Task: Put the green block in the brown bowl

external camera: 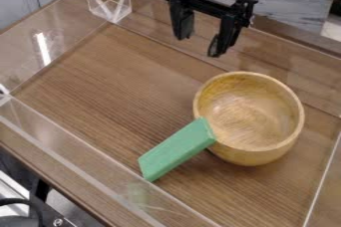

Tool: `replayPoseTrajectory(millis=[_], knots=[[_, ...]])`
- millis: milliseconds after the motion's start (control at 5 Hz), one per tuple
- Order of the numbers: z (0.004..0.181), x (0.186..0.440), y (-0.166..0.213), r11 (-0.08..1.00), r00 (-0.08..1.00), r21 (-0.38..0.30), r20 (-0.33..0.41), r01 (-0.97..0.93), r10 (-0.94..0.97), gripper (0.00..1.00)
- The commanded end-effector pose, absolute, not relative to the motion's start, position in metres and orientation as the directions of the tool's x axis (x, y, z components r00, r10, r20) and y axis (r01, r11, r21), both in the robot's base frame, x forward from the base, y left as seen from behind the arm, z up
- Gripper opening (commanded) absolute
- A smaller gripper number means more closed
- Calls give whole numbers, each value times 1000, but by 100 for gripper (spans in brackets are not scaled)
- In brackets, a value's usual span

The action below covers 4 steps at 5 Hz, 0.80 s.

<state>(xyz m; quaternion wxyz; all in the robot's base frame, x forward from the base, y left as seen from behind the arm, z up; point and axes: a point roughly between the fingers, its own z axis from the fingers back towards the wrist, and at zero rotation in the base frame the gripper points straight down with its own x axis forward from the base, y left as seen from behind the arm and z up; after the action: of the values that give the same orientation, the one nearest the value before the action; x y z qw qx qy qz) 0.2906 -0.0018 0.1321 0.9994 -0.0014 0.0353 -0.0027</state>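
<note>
Your hand (205, 50) stands wide above the far part of the desk (107, 82), with nothing between its fingers. The green block (177, 150) lies well apart from it, toward the near side and slightly left, beside the near-left wall of the brown bowl (249, 117). The block's long axis slants from near left to far right, so you'll likely want the fingers turned to close across that slant.
</note>
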Motion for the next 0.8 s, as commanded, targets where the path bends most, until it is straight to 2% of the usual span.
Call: replayPoseTrajectory(millis=[0, 200, 400, 600], knots=[[124, 266, -1, 998, 996, -7, -68, 64, -64, 100], [97, 216, 0, 976, 973, -12, -78, 218, -218, 100], [75, 189, -9, 952, 952, 9, -21, 306, -306, 100], [57, 189, -17, 938, 938, 26, 17, 345, -345, 100]])
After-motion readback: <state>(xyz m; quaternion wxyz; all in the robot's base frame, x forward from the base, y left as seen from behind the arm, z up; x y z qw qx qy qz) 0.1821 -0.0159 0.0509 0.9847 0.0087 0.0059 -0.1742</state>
